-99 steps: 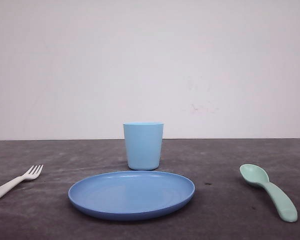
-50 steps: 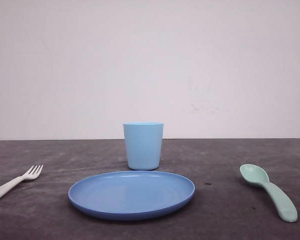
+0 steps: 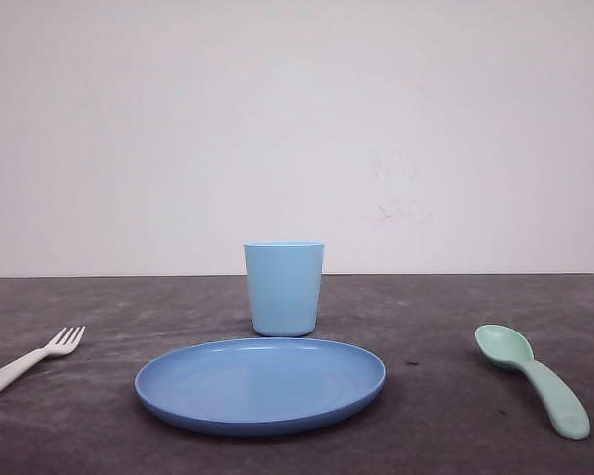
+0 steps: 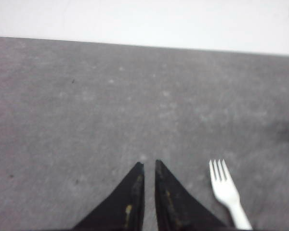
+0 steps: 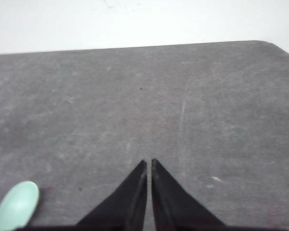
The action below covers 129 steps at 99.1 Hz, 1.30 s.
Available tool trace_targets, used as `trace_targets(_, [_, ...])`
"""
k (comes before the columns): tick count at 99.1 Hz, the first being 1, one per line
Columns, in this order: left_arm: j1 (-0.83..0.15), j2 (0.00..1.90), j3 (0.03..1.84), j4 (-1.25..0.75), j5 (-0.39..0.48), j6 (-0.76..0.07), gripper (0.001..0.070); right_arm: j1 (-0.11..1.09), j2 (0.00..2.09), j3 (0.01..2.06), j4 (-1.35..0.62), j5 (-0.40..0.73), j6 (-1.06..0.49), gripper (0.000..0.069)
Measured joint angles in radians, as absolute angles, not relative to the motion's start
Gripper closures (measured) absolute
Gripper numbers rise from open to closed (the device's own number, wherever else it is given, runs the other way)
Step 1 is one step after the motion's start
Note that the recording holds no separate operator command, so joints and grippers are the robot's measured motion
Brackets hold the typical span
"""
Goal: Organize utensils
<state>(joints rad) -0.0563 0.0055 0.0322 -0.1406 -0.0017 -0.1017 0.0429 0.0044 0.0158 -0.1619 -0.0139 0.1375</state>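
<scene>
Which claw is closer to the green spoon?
Right. The right claw has the green spoon close beside it. The left claw is by the fork instead.

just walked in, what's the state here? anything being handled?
Nothing is held. The white fork lies on the table's left side, the green spoon on its right, with the blue plate and cup between them. The left claw is shut beside the fork, the right claw shut near the spoon; neither touches its utensil.
</scene>
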Motion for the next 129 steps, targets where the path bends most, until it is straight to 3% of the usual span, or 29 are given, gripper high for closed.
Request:
trace_targets(23, [-0.056,0.007,0.076,-0.040,0.000,-0.214,0.0695,0.043,0.010,0.126,-0.169,-0.067,0.243,0.0682])
trace_targets(40, [-0.056,0.030,0.253,-0.060,0.004,-0.251,0.0695,0.043,0.077,0.326,-0.259,-0.104,0.292,0.0682])
trace_targets(52, [-0.056,0.103,0.405,-0.192,0.017,-0.251,0.0695,0.043,0.173,0.481,-0.374,-0.119,0.296,0.0682])
trace_targets(86, [-0.056,0.424,0.794,-0.575,0.080,-0.137,0.0695,0.043,0.490,0.815,-0.611,-0.182,0.215,0.0682])
trace_targets(106, [-0.056,0.590,0.813,-0.663,0.081,-0.072,0.0695,0.043,0.652,0.830,-0.676,-0.183,0.160,0.0682])
trace_targets(129, [-0.056,0.736,0.813,-0.688,0.081,-0.052,0.0695,0.043,0.842,0.830,-0.768,-0.152,0.106,0.0682])
